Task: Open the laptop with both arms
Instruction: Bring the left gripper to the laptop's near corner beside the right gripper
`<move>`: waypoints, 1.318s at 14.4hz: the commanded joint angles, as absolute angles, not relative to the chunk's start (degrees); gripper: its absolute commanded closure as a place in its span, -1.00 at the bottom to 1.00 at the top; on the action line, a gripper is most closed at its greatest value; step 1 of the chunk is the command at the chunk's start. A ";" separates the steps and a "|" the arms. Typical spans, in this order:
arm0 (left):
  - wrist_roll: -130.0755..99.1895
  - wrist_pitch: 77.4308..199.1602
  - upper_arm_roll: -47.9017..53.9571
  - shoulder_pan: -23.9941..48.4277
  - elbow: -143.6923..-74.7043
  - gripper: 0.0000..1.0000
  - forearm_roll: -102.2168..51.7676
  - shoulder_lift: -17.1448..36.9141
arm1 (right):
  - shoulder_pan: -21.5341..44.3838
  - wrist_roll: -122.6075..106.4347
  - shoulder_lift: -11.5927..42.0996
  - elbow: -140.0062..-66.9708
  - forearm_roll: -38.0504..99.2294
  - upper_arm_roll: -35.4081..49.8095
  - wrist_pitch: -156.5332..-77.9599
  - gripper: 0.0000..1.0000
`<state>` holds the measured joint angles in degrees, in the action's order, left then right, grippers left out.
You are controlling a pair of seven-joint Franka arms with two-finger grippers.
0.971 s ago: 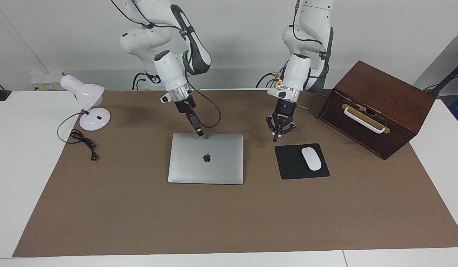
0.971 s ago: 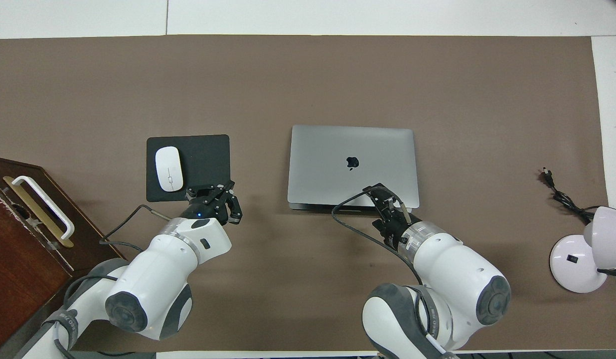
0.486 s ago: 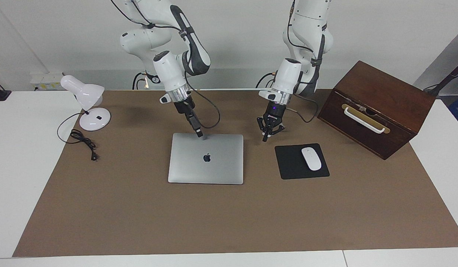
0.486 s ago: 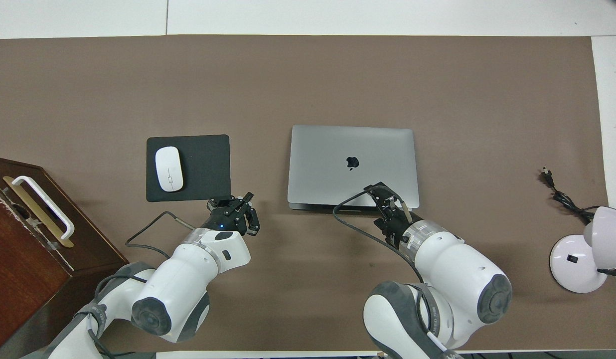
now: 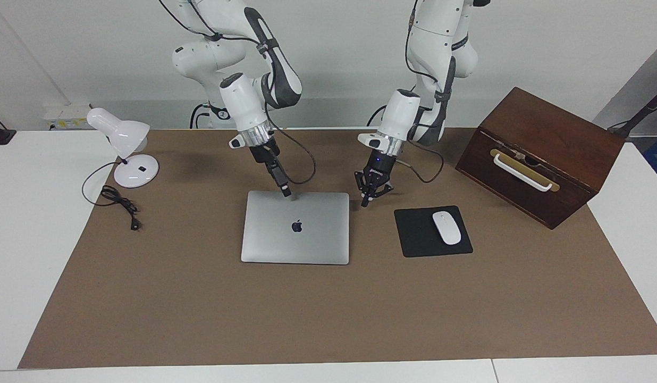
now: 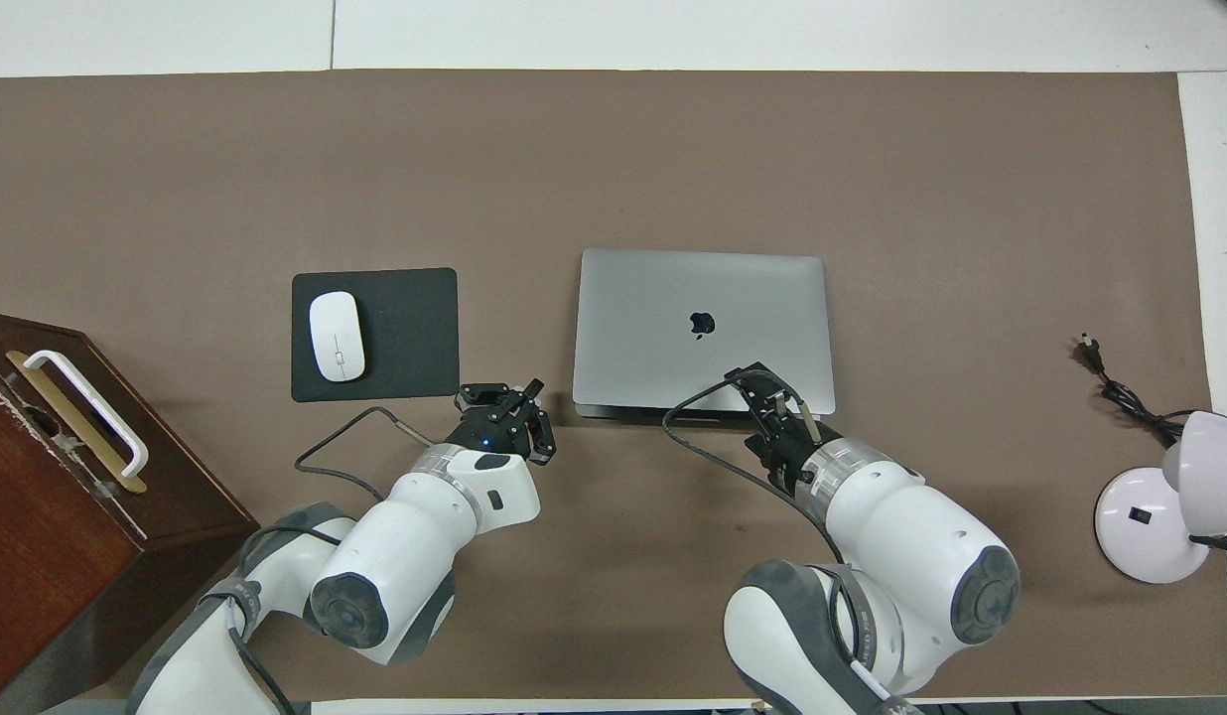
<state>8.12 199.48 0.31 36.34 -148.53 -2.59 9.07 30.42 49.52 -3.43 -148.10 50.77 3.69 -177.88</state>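
Observation:
The silver-grey laptop (image 5: 295,234) lies closed and flat on the brown mat, logo up; it also shows in the overhead view (image 6: 673,298). My right gripper (image 5: 286,192) is open, with its tip on the lid at the laptop's edge nearest the robots; in the overhead view the right gripper (image 6: 762,382) covers that edge. My left gripper (image 5: 368,196) is shut and empty, low over the mat between the laptop's corner and the mouse pad; in the overhead view the left gripper (image 6: 501,390) is beside that corner.
A black mouse pad (image 5: 413,239) with a white mouse (image 5: 446,227) lies beside the laptop toward the left arm's end. A brown wooden box (image 5: 541,154) stands past it. A white desk lamp (image 5: 127,154) and its cord (image 5: 118,205) are at the right arm's end.
My left gripper has moved from the mouse pad's near edge toward the laptop's corner. The right gripper and the laptop have not moved.

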 commanded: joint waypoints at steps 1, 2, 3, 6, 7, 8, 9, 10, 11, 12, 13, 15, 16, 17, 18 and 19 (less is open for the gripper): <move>9.32 200.74 -0.62 38.40 -146.17 1.00 -2.72 11.42 | 29.79 46.32 -2.99 -147.30 53.00 4.04 -177.71 -1.00; 9.32 200.74 -0.62 38.93 -145.73 1.00 -2.81 11.86 | 29.79 46.23 -2.99 -147.22 53.00 4.04 -177.71 -1.00; 9.40 200.74 -0.62 39.20 -145.55 1.00 -2.81 11.95 | 29.79 46.23 -2.99 -147.22 53.00 4.04 -177.71 -1.00; 9.40 200.74 -0.62 39.64 -145.28 1.00 -2.81 12.04 | 29.79 46.23 -2.99 -147.22 53.00 4.13 -177.71 -1.00; 9.49 200.74 -0.62 39.73 -145.11 1.00 -2.81 12.04 | 29.71 46.23 -2.99 -147.30 53.00 4.04 -177.71 -1.00; 9.49 200.74 -0.62 39.99 -145.19 1.00 -2.81 12.13 | 29.71 46.23 -2.99 -147.30 53.00 4.04 -177.71 -1.00; 9.49 200.74 -0.62 40.60 -145.20 1.00 -2.81 12.22 | 29.53 46.14 -2.99 -147.22 53.00 4.04 -177.71 -1.00; 9.49 200.74 -0.62 40.87 -145.20 1.00 -2.90 12.30 | 29.10 46.06 -2.99 -147.22 53.00 4.13 -177.71 -1.00; 9.49 200.74 -0.62 41.13 -145.20 1.00 -2.99 12.48 | 29.09 46.05 -2.90 -147.22 53.00 4.13 -177.63 -1.00; 9.41 200.74 -0.62 41.74 -145.20 1.00 -3.08 12.65 | 29.09 46.05 -2.90 -147.13 53.00 4.13 -177.63 -1.00; 9.40 200.74 -0.62 41.83 -145.20 1.00 -3.25 13.00 | 29.09 46.05 -2.90 -147.13 53.00 4.04 -177.63 -1.00; 9.40 200.74 -0.70 42.10 -145.11 1.00 -3.25 13.36 | 29.09 45.36 -2.90 -147.22 53.00 4.13 -177.63 -1.00; 9.40 200.74 -0.70 42.10 -145.11 1.00 -3.34 13.45 | 29.00 45.26 -2.99 -147.13 53.00 4.13 -177.63 -1.00; 9.40 200.74 -0.70 42.10 -145.11 1.00 -3.34 13.45 | 29.00 45.26 -2.99 -147.13 53.00 4.04 -177.63 -1.00; 9.40 200.74 -0.70 42.10 -145.11 1.00 -3.34 13.45 | 29.00 45.26 -2.90 -147.13 53.00 4.04 -177.63 -1.00; 9.49 200.74 -0.70 42.10 -144.93 1.00 -3.34 13.88 | 29.00 45.26 -2.90 -147.13 53.00 4.13 -177.63 -1.00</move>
